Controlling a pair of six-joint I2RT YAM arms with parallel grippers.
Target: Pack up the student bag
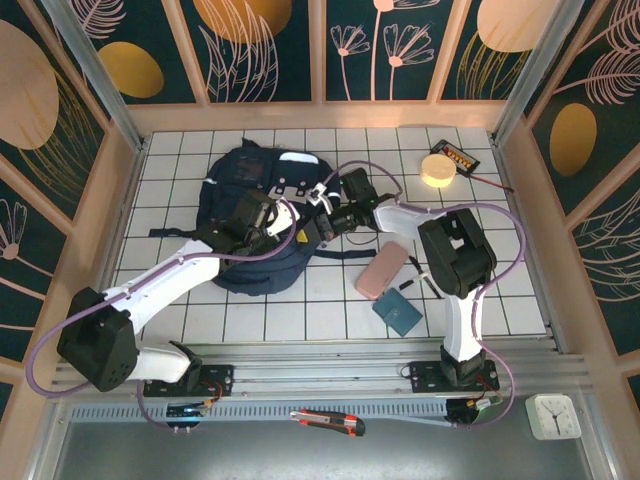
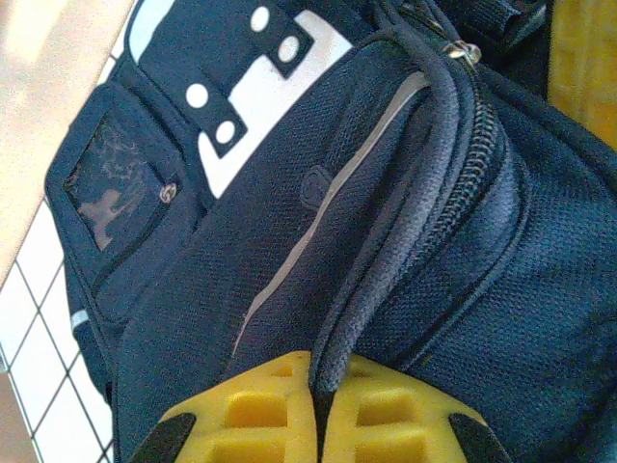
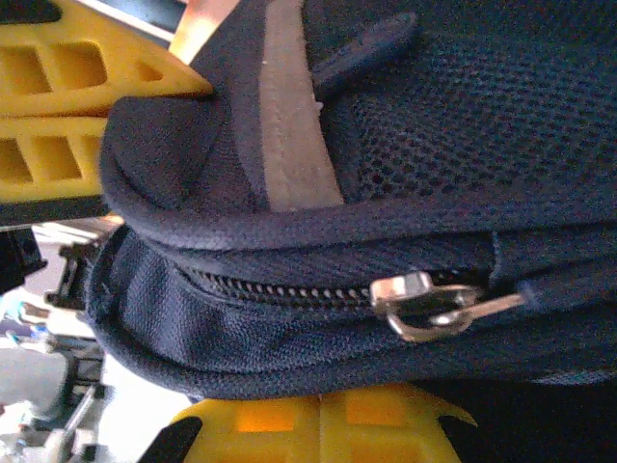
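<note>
The left gripper (image 2: 318, 400) has its yellow jaws pinched together on a piped ridge (image 2: 400, 227) of the student bag (image 2: 540, 289), which spreads from there toward 12 o'clock. At the bag's 3 o'clock edge, the right gripper (image 3: 318, 417) is closed against the zip seam (image 3: 289, 289). Whether it pinches fabric there cannot be told.

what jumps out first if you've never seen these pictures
The big navy student bag, lying left of centre in the top view, grabs the eye. The left pincer is shut on a ridge of its fabric, and the right pincer sits closed just below the silver zipper pull in its own view. A pink case lies to the bag's right.
</note>
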